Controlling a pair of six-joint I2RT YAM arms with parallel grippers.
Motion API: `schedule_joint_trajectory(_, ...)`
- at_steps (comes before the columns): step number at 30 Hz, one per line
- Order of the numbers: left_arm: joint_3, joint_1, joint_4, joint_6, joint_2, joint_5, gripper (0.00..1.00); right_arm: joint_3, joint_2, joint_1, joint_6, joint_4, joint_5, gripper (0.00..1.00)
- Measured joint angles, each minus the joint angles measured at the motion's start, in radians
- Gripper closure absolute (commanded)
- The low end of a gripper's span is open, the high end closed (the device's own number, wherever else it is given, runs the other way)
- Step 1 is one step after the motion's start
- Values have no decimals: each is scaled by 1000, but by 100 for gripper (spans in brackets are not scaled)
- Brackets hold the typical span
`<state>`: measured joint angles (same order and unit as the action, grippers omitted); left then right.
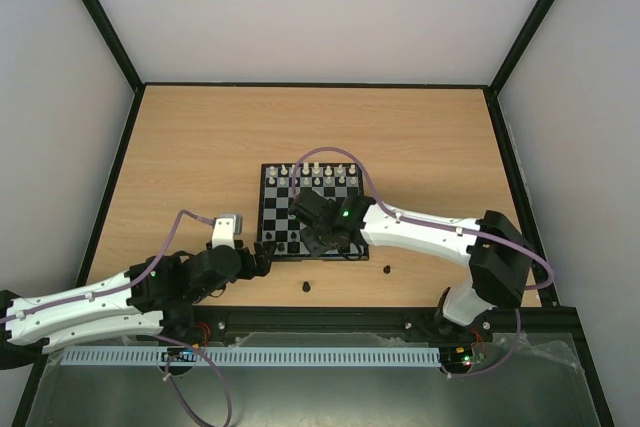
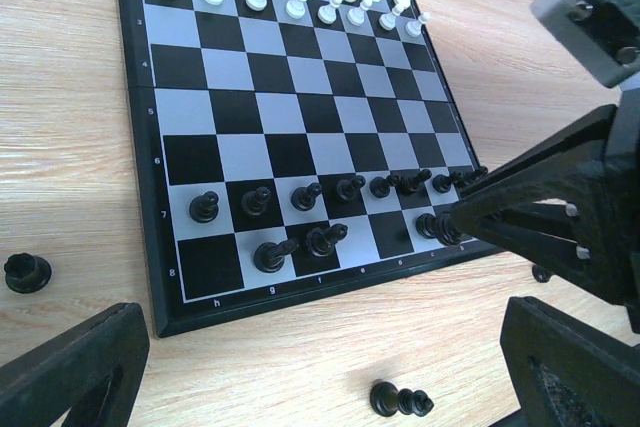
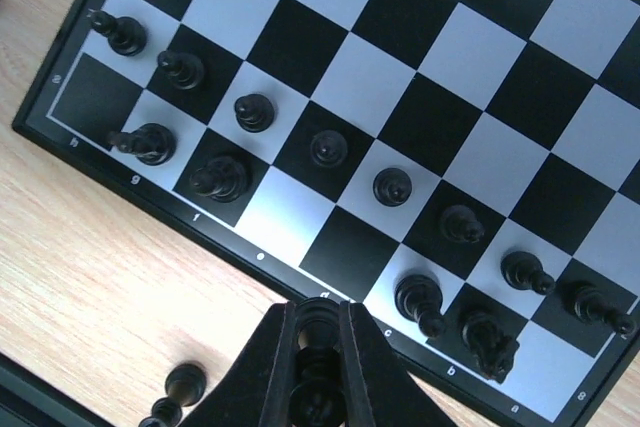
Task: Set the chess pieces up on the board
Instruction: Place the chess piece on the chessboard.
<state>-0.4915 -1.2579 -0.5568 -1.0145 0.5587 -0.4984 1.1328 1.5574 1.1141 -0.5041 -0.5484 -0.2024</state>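
At the near edge of the chessboard point(image 2: 300, 297), set mid-way across the wooden tabletop point(image 1: 200, 147), the right end effector point(image 3: 318, 312) hangs clamped tight on a black chessman point(image 3: 316, 367). It sits just short of black's back rank, where the e and d squares lie bare between the occupied f and c squares. The left end effector point(image 2: 320, 367), spread wide and empty, sits by the board's near left corner. White's men point(image 1: 315, 175) fill the two far rows, black pawns point(image 3: 325, 147) line their own row, and three more black pieces point(image 1: 305, 287) lie on the tabletop. The placement likely calls for centring the piece over its square, lowering it upright clear of its neighbours, and releasing only once the base sits flat. Small file letters and rank numerals run along the frame; no maker's name is visible.
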Motion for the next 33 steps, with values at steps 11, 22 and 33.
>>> schedule_joint_trajectory(11, 0, 0, -3, 0, -6, 0, 1, 5, 92, -38, 48, -3, 64, 97)
schedule_joint_trajectory(22, 0, 0, -3, 0, -6, 0, 1, 5, 126, -54, 60, 23, 72, 97)
schedule_joint_trajectory(33, 0, 0, -4, 0, -6, 0, 1, 5, 135, -63, 60, 59, 65, 97)
